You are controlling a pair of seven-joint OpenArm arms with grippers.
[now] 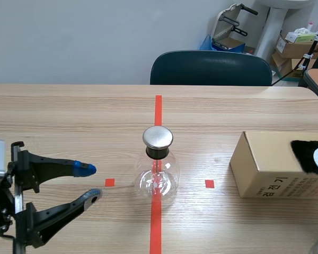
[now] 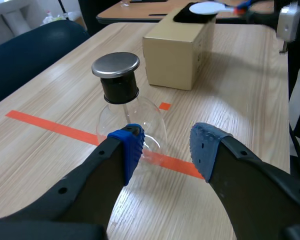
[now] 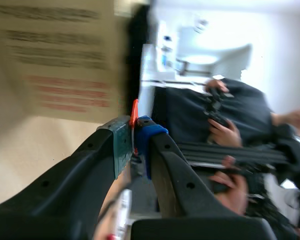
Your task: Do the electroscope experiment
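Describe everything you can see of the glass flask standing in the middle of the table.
The flask is a clear, round-bellied glass vessel closed by a black stopper, topped by a flat, brushed-metal disc. It stands upright on the wooden table, on the orange-red tape line, which shows through the glass; its insides are hard to make out. Nothing touches it: the open left gripper sits apart on one side, the cardboard box on the other.
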